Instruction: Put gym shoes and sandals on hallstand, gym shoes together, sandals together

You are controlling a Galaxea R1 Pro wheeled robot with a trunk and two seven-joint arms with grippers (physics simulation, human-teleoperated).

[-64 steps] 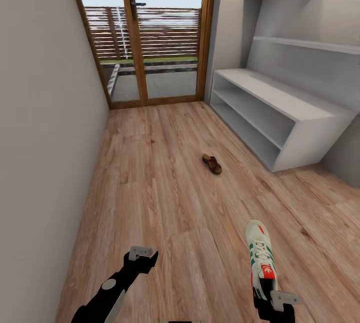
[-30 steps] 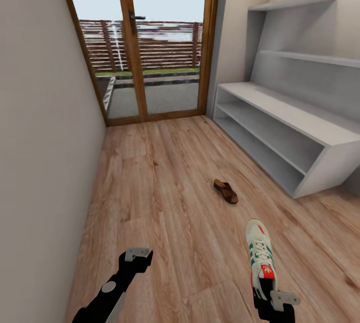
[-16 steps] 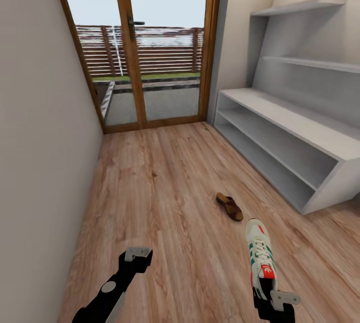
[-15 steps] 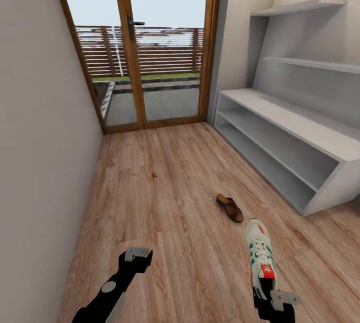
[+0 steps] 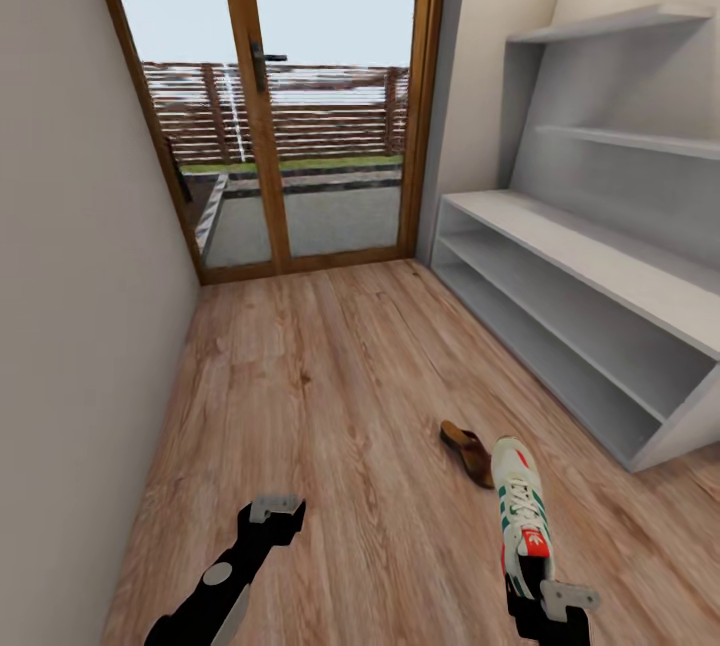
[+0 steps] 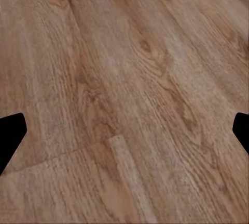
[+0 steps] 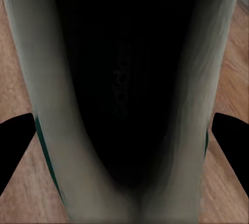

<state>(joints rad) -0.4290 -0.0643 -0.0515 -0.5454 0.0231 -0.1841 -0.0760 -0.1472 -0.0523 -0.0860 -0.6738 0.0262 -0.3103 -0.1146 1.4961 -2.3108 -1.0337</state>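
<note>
Nearest the robot, the right gripper (image 5: 548,598) carries 1 gym shoe (image 5: 522,518) by its heel end, toe pointing forward and away; the right wrist view looks straight down into the dark opening of that shoe (image 7: 124,94), with a dark fingertip at either side of it, so the jaws appear clamped on the heel collar. The left gripper (image 5: 277,507) hangs over bare planks and holds nothing; in the left wrist view its fingertips (image 6: 11,130) sit at opposite edges with only corridor floor (image 6: 129,99) between them, so the jaws are spread wide. Just past the carried shoe's toe, 1 sandal (image 5: 470,452) lies on the corridor floor (image 5: 310,396), near the low end of the rack but apart from it. Farther on and to the right stands the hallstand (image 5: 590,256), its 2 long slots, bench top and 2 stepped upper shelves all bare as far as they show. At the far end is a glazed wooden door (image 5: 270,106). By these pictures the task is at an early stage: 1 shoe is in hand, none rests on the rack, 1 sandal waits on the floor, and the other gym shoe and other sandal have yet to be found.
</note>
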